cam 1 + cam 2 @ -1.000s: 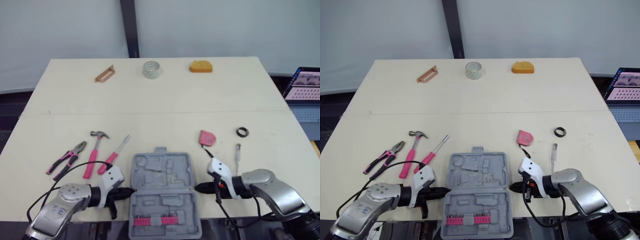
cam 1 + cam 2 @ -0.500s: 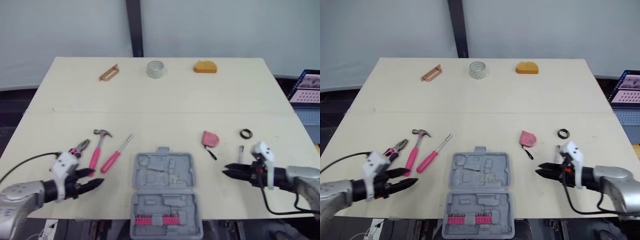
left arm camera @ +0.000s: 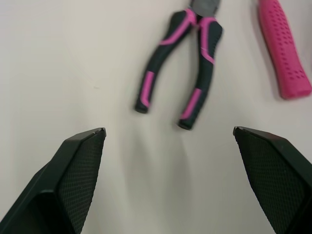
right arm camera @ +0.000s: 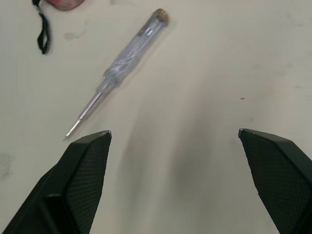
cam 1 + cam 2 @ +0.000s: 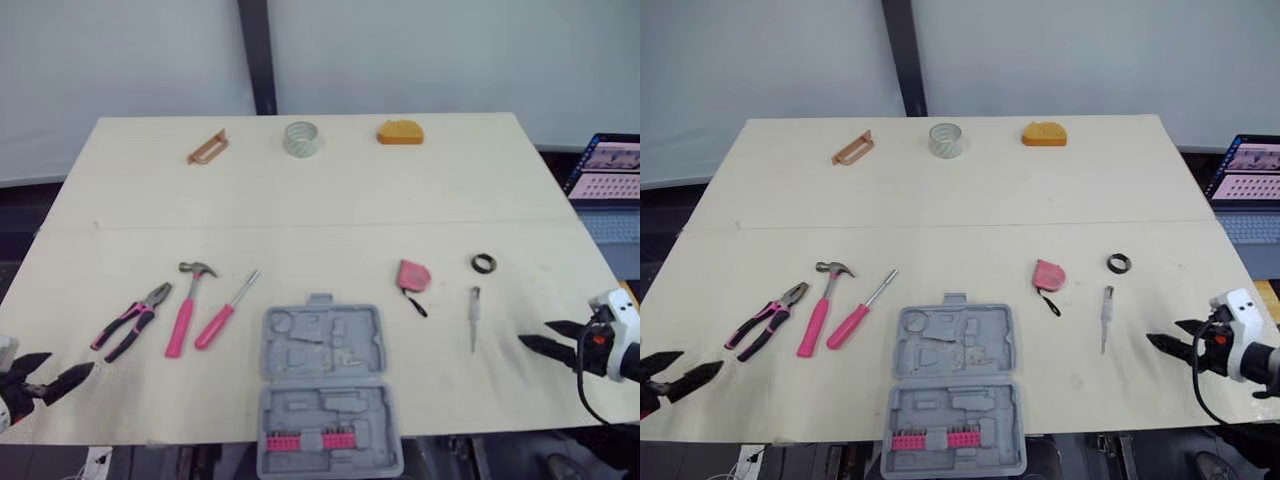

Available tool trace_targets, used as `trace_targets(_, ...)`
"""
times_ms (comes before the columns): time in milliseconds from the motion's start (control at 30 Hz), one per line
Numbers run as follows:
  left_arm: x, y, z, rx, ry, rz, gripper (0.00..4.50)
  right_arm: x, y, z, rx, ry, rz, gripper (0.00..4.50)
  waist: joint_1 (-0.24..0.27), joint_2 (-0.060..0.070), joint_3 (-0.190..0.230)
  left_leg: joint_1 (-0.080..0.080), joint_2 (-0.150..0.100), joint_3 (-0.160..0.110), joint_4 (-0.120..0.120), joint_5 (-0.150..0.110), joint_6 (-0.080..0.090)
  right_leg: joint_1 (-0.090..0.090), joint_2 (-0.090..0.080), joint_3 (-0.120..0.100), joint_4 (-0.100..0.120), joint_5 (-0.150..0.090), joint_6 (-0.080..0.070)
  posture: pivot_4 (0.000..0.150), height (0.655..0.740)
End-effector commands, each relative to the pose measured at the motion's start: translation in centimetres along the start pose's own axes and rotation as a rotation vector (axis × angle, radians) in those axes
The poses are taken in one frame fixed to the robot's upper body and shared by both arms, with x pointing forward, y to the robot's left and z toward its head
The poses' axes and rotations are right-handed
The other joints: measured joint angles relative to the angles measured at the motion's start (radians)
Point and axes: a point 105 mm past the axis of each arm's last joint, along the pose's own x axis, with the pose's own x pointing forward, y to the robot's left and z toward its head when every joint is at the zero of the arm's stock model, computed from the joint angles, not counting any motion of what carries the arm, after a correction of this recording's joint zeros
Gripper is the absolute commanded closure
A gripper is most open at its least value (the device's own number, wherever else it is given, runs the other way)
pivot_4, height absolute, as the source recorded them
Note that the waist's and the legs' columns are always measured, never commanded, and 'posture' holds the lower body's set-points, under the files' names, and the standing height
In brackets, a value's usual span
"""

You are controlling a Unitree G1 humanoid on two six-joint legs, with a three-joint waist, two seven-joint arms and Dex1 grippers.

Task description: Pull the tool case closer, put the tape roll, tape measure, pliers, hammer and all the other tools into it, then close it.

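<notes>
The grey tool case (image 5: pixel 325 385) lies open at the table's front centre, a row of pink bits in its near half. Left of it lie the pink-and-black pliers (image 5: pixel 132 320), the pink-handled hammer (image 5: pixel 185 305) and a pink screwdriver (image 5: pixel 226 310). Right of it are the pink tape measure (image 5: pixel 412 275), a small black ring (image 5: pixel 484 263) and a clear tester screwdriver (image 5: pixel 474 317). A pale tape roll (image 5: pixel 301 138) stands at the far edge. My left gripper (image 5: pixel 55 370) is open near the front left corner, short of the pliers (image 3: pixel 183 63). My right gripper (image 5: pixel 535 335) is open right of the tester screwdriver (image 4: pixel 119 68).
A brown handle-like piece (image 5: pixel 208 148) and an orange block (image 5: pixel 400 132) sit along the far edge. A laptop (image 5: pixel 605 170) stands off the table's right side. The table's (image 5: pixel 320 215) middle band holds no objects.
Both grippers have drawn away from the sides of the case, outward to the table's left and right ends, and gone from shut to open. The case stays put.
</notes>
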Motion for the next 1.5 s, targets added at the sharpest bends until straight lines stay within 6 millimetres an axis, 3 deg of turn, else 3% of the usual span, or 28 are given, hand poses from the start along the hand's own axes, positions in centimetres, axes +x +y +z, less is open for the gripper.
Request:
trace_targets(33, -1.4, 1.8, -0.4, 0.001, -0.009, 0.076, 0.00, -1.1, -1.4, 0.5, -0.020, -0.025, -0.053, 0.07, -0.001, 0.000, 0.000, 0.000, 0.000, 0.000, -0.001, 0.000, 0.000, 0.000, 0.000, 0.000, 0.000, 0.000, 0.000, 0.150, 0.7400)
trace_targets(267, -1.5, 2.0, -0.7, 0.003, -0.008, 0.086, 0.00, -1.0, -1.6, 0.7, -0.035, -0.032, -0.045, 0.07, -0.002, 0.000, 0.000, 0.001, 0.001, 0.002, 0.000, -0.001, 0.000, 0.000, 0.000, 0.001, 0.000, 0.000, 0.000, 0.150, 0.7400)
trace_targets(467, 0.1, -0.1, 1.1, 0.065, -0.033, -0.010, 0.00, -0.3, -0.5, 2.4, -0.087, -0.061, -0.004, 0.07, 0.000, 0.000, 0.000, 0.001, 0.001, 0.002, 0.000, -0.001, 0.000, -0.001, 0.000, 0.001, 0.000, 0.000, 0.000, 0.150, 0.7400)
trace_targets(567, 1.7, -3.0, 3.2, 0.104, -0.073, -0.137, 0.00, 0.4, 0.8, 4.0, -0.115, -0.093, 0.034, 0.07, 0.004, 0.001, 0.000, 0.001, 0.001, 0.002, 0.000, -0.001, 0.000, -0.001, 0.000, 0.002, 0.001, 0.000, 0.000, 0.150, 0.7400)
trace_targets(667, 3.5, -7.5, 6.1, 0.159, -0.124, -0.307, 0.00, 1.5, 2.7, 6.1, -0.138, -0.145, 0.072, 0.07, 0.006, 0.001, 0.000, 0.001, 0.001, 0.002, 0.001, -0.001, 0.000, 0.000, 0.000, 0.002, 0.001, 0.000, 0.000, 0.150, 0.7400)
trace_targets(800, 5.5, -13.4, 9.7, 0.256, -0.203, -0.509, 0.00, 3.4, 4.4, 7.4, -0.181, -0.152, 0.070, 0.07, 0.005, 0.001, 0.000, 0.001, 0.001, 0.002, 0.002, -0.001, 0.000, 0.000, 0.000, 0.002, 0.002, 0.000, 0.000, 0.150, 0.7400)
trace_targets(900, 6.9, -17.7, 11.5, 0.341, -0.243, -0.654, 0.00, 5.1, 5.6, 8.1, -0.201, -0.160, 0.084, 0.89, 0.005, 0.001, 0.000, 0.001, 0.001, 0.002, 0.002, -0.001, 0.000, 0.000, 0.001, 0.002, 0.002, 0.000, 0.000, 0.150, 0.7400)
trace_targets(1000, 7.8, -21.4, 13.3, 0.392, -0.303, -0.768, 0.00, 6.6, 5.6, 8.4, -0.216, -0.154, 0.042, 2.29, 0.004, 0.001, 0.000, 0.001, 0.001, 0.002, 0.002, -0.001, 0.000, -0.001, 0.001, 0.003, 0.002, 0.000, 0.000, 0.150, 0.7400)
trace_targets(1033, 8.1, -23.5, 14.2, 0.413, -0.344, -0.827, 0.00, 7.4, 5.3, 8.8, -0.224, -0.158, 0.001, 2.78, 0.004, 0.001, 0.000, 0.001, 0.001, 0.002, 0.002, -0.001, 0.000, -0.001, 0.001, 0.003, 0.002, 0.000, 0.000, 0.150, 0.7400)
trace_targets(1133, 8.4, -27.7, 15.9, 0.447, -0.428, -0.937, 0.00, 8.7, 4.8, 9.6, -0.235, -0.171, -0.075, 2.78, 0.004, 0.001, 0.000, 0.000, 0.000, 0.002, 0.003, -0.001, 0.000, -0.001, 0.001, 0.003, 0.003, 0.000, 0.000, 0.150, 0.7400)
trace_targets(1267, 8.9, -30.9, 16.4, 0.470, -0.480, -1.003, 0.00, 9.7, 3.5, 10.0, -0.237, -0.174, -0.181, 2.78, 0.002, 0.001, 0.000, 0.000, 0.000, 0.002, 0.002, -0.001, 0.000, -0.001, 0.001, 0.002, 0.002, 0.000, 0.000, 0.150, 0.7400)
trace_targets(1500, 9.9, -33.9, 16.3, 0.518, -0.515, -1.025, 0.00, 10.5, 2.2, 10.0, -0.213, -0.172, -0.256, 2.78, 0.002, 0.001, 0.000, -0.002, 0.000, 0.002, 0.003, -0.001, 0.000, -0.002, 0.001, 0.002, 0.002, 0.000, 0.000, 0.150, 0.7400)
